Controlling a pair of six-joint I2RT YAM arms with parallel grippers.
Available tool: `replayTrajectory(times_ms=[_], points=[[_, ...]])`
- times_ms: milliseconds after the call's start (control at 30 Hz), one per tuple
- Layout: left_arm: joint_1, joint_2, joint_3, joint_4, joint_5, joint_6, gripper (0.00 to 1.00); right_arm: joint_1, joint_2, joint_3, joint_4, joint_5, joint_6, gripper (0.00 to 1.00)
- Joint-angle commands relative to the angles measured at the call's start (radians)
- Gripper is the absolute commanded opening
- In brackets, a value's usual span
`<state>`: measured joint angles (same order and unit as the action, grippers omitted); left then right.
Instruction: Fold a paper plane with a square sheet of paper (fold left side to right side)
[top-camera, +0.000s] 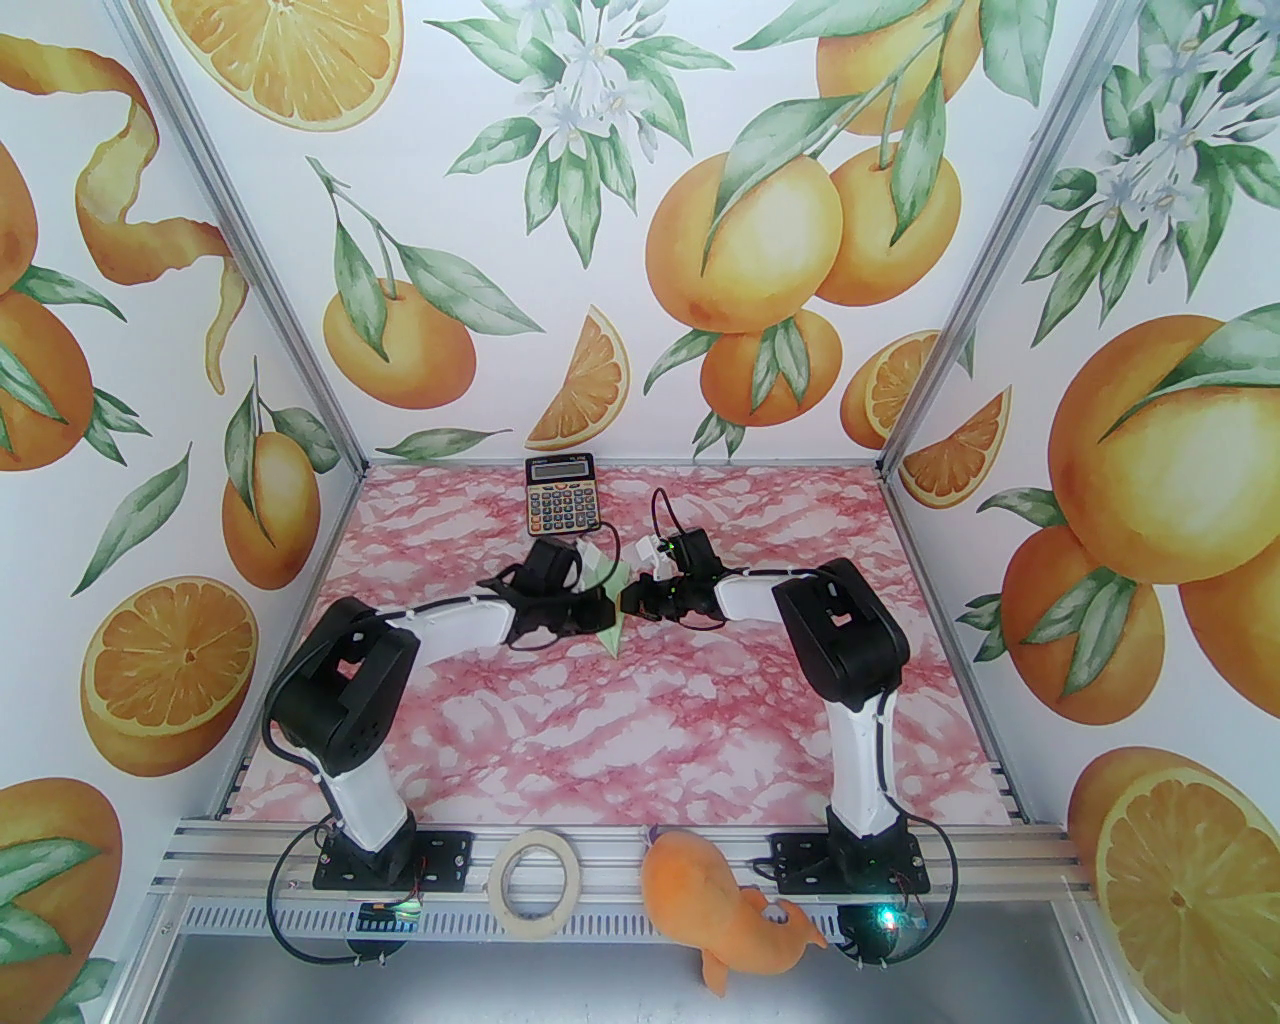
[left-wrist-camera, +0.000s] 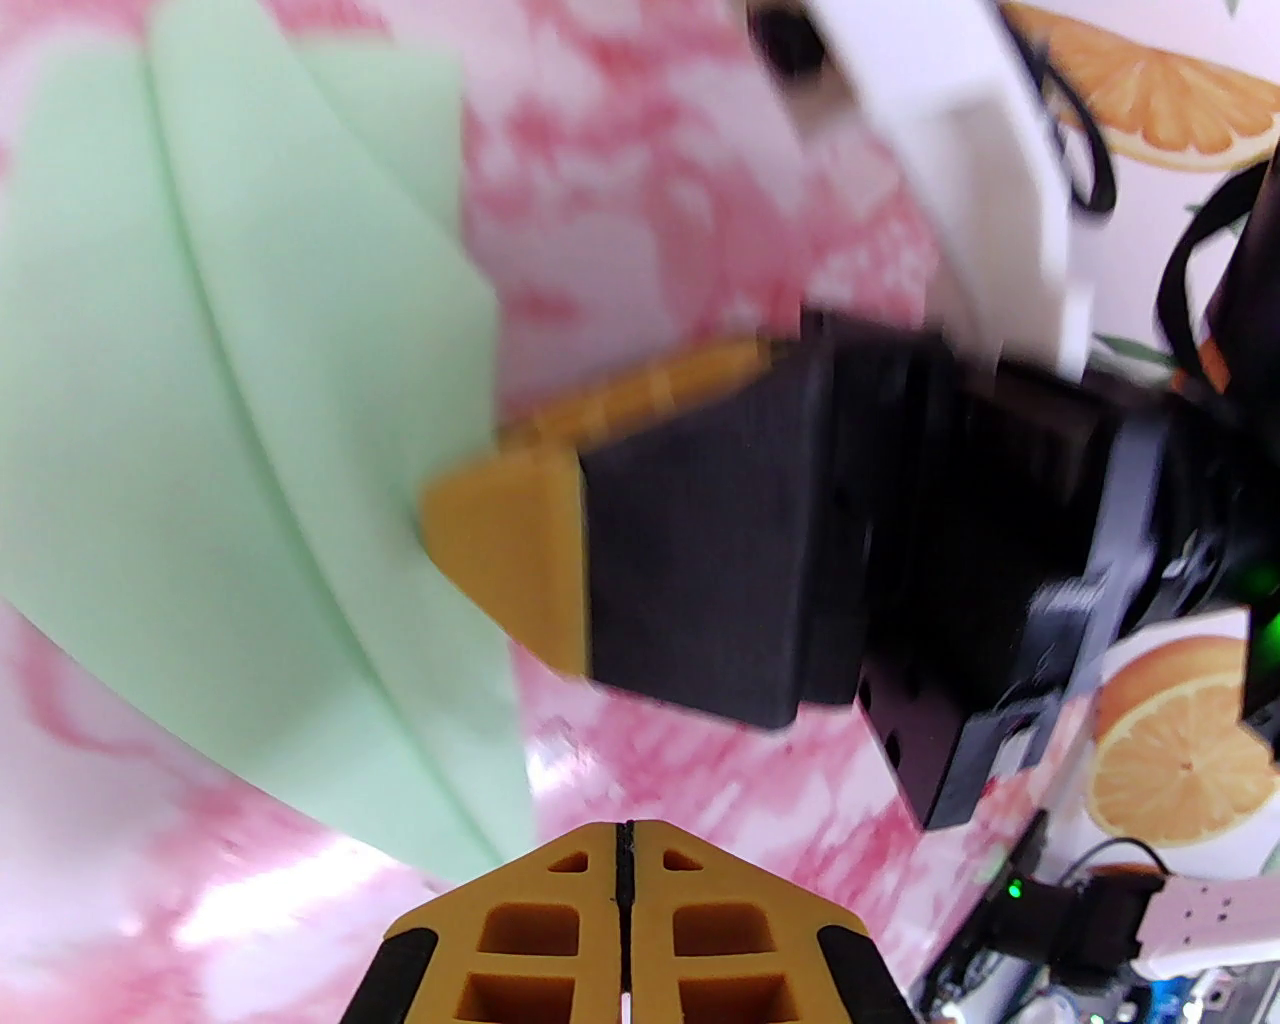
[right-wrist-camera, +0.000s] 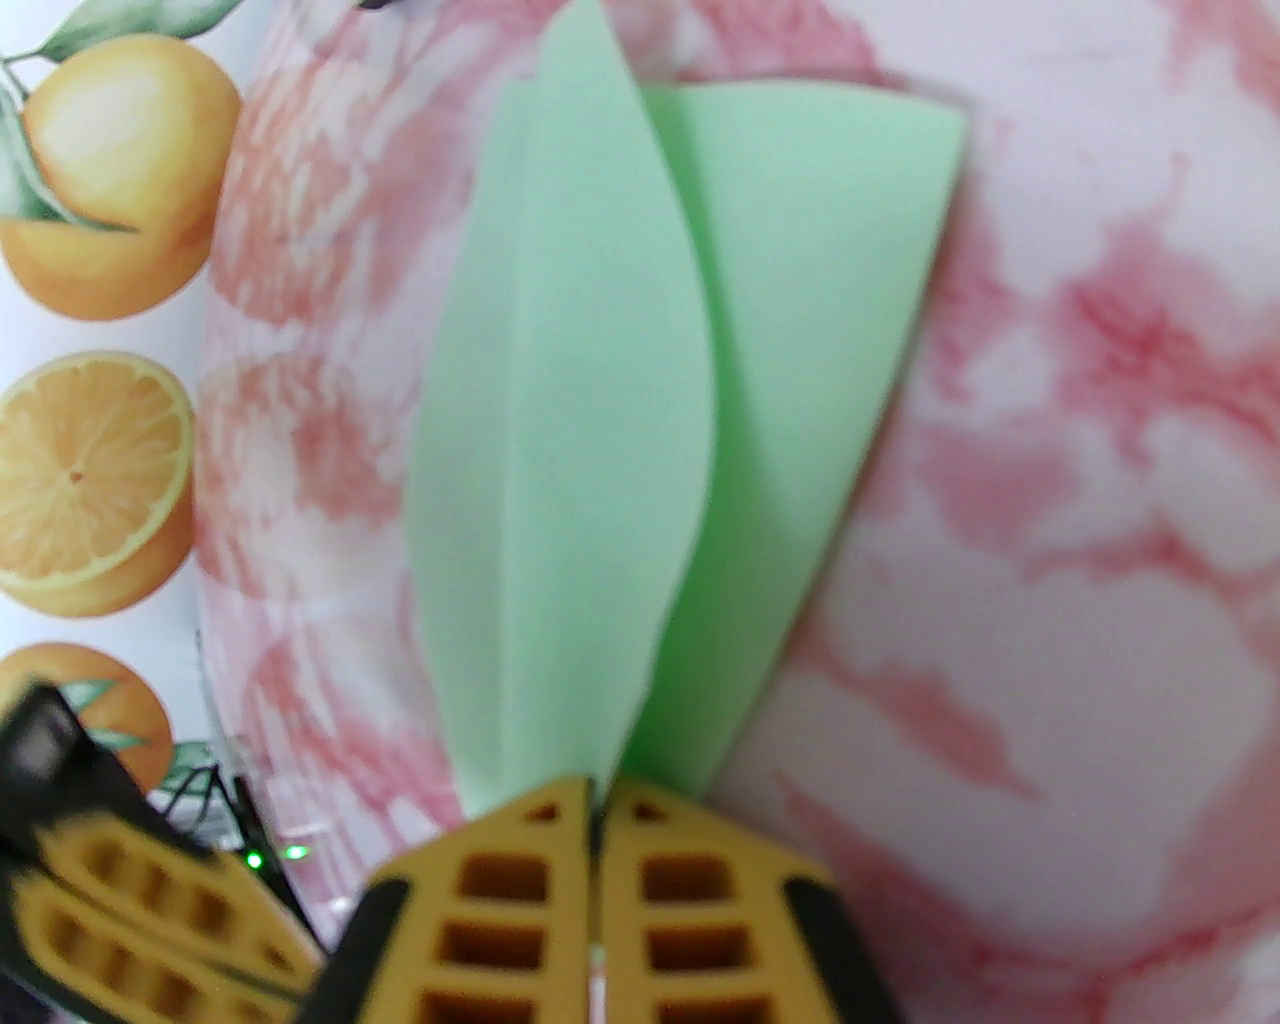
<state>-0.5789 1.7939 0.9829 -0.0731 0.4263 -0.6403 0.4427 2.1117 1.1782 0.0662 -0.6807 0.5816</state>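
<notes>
Paper plane (top-camera: 613, 628) is lying near the middle of the pink marbled table (top-camera: 560, 740), between the two grippers and just on the near side of the calculator (top-camera: 561, 494). It is showing as pale green paper folded into a long, narrow form. Several overlapping layers are running lengthwise, and one end is tapering to a point. In the right wrist view the upper flaps are bowing slightly off the layer beneath.

Right gripper (right-wrist-camera: 595, 800) is pointing at the tapered end with its jaws pressed together. The paper is running in between the fingertips, so it is pinching the plane there. In the left wrist view one of its orange fingers is touching the edge of the paper.

Left gripper (left-wrist-camera: 625, 830) is also standing fully closed, with its tips just beside a corner of the paper. Whether it is gripping that corner cannot be told.

Both arms are rising from their bases at the near edge and bending inward at the elbow. Their forearms are reaching toward each other, and the wrists are meeting over the plane.

Tape roll (top-camera: 537, 886) and an orange plush toy (top-camera: 700, 900) are resting on the near rail between the arm bases.
</notes>
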Motion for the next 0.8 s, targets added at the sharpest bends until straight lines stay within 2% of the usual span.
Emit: replayTrajectory(times_ms=[0,767], points=[[-0.011,0.018,-0.034,0.066,0.022,-0.044,0.06,-0.006,0.033,0.002,-0.026,0.034,-0.018,0.06],[-0.016,0.071,-0.064,0.118,0.026,-0.056,0.05,-0.004,0.029,-0.005,-0.022,0.033,-0.014,0.06]])
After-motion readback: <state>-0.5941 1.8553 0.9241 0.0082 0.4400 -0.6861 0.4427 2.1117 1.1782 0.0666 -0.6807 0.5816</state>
